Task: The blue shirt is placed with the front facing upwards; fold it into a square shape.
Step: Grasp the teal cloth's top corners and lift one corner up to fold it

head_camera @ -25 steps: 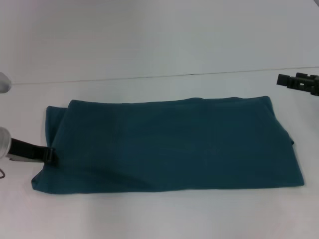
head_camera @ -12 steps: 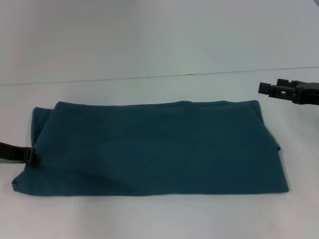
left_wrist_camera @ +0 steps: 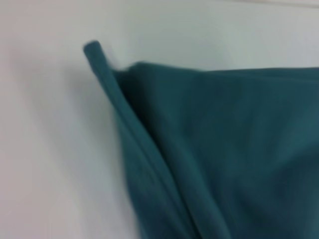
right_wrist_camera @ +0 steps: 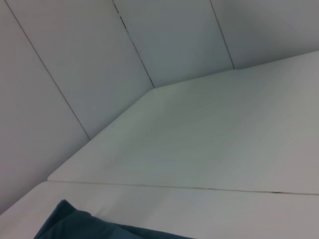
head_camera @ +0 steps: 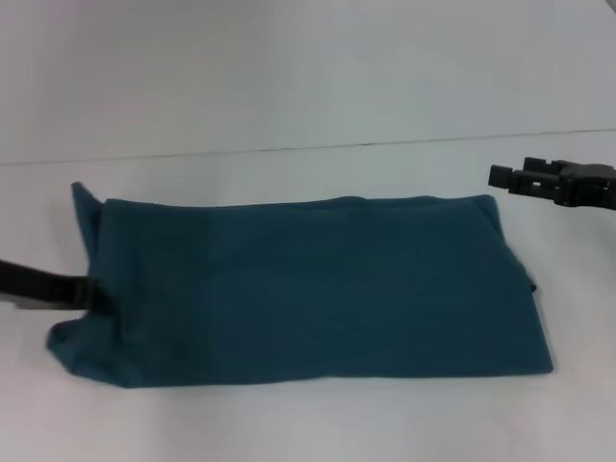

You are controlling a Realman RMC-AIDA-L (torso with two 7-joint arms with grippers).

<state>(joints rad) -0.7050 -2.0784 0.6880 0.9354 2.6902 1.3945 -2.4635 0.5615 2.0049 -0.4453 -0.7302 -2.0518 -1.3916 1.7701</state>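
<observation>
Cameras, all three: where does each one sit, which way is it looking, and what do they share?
Head view: above the white table, looking forward and down on the folded dark teal-blue cotton shirt; left gripper at its left edge, right gripper beyond its far right corner.
Left wrist view: close over the shirt's left end; no fingers visible.
Right wrist view: low, facing table and wall; no fingers visible.
Shared: all three show the shirt.

No lettering, label or number can be read on the blue shirt (head_camera: 308, 289).
</observation>
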